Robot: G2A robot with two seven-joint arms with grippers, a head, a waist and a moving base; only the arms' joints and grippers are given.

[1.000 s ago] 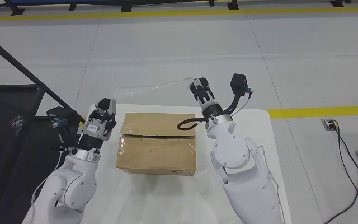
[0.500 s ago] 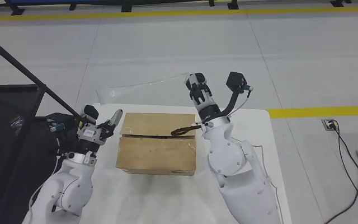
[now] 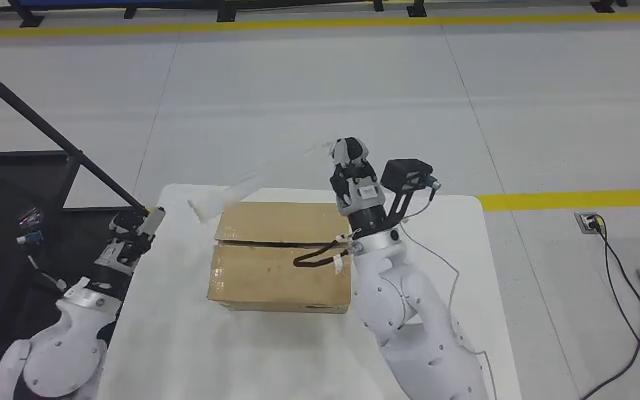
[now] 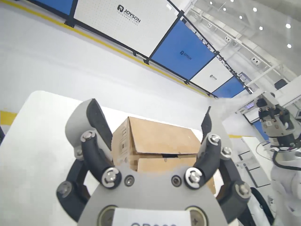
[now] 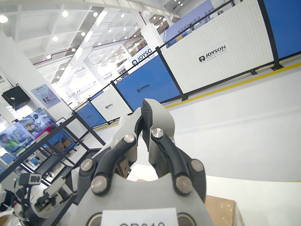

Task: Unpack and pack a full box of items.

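Top view: the cardboard box (image 3: 280, 265) sits approx. in the middle of the white counter (image 3: 180, 330). Its flaps are down, w/ a thin dark seam between them. The right gripper (image 3: 347, 152) is raised over the far edge of the box. A clear strip (image 3: 235, 190) is held in it and runs toward the left side, w/ the free end above the far left part of the counter. The left gripper (image 3: 143, 222) is at the left edge of the counter, apart from the box.

Left wrist view: the left gripper (image 4: 150, 108) is wide open, w/ nothing between its fingers. The box (image 4: 162, 139) lies in front of it on the counter (image 4: 42, 123). The clear strip (image 4: 225, 105) passes by one fingertip and goes up to the right gripper (image 4: 268, 109). I cannot tell if it touches that fingertip.

Right wrist view: the right gripper (image 5: 145, 111) is pinched together, pads pressed on each other. The strip itself is hard to see here. One corner of the box (image 5: 221, 210) is below it.
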